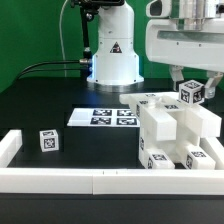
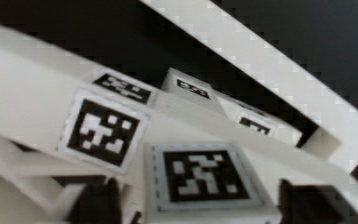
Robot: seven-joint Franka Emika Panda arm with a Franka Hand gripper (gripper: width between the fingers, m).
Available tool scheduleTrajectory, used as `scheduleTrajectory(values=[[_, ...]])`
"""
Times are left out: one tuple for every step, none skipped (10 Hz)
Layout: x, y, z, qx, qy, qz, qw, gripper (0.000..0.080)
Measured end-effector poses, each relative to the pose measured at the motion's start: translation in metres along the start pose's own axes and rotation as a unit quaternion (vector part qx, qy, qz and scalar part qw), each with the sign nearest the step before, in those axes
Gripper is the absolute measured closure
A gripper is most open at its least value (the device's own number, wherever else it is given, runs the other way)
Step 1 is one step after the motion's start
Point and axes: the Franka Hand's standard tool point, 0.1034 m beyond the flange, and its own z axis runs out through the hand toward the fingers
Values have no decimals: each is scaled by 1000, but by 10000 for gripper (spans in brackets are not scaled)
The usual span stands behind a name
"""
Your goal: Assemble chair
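At lower right of the exterior view the chair (image 1: 170,135) sits tucked against the border rail (image 1: 60,180), probably for steadiness, while the gripper (image 1: 192,86) straddles a tagged cube at its top, pinching or released unclear.

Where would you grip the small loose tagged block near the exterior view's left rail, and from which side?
Take the loose tagged block from straight above, pinching two opposite flat side faces. It sits upright on the table, apart from the border rail and the partly built chair, so there looks to be room down either side.
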Motion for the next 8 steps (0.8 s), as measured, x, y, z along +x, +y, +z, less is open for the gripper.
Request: scheduleTrajectory(values=[[0, -1, -4, 4, 0, -74, 997, 248], [-2, 2, -7, 6, -2, -149, 989, 170], [-4, 4, -9, 10, -3, -230, 973, 156], [-3, 5, -9, 8, -2, -257, 966, 156], [-2, 6, -8, 6, -1, -298, 955, 151], [-1, 6, -8, 4, 0, -336, 942, 150], [0, 7, -8, 4, 0, -378, 926, 150], [5, 4, -7, 3, 1, -441, 897, 150]])
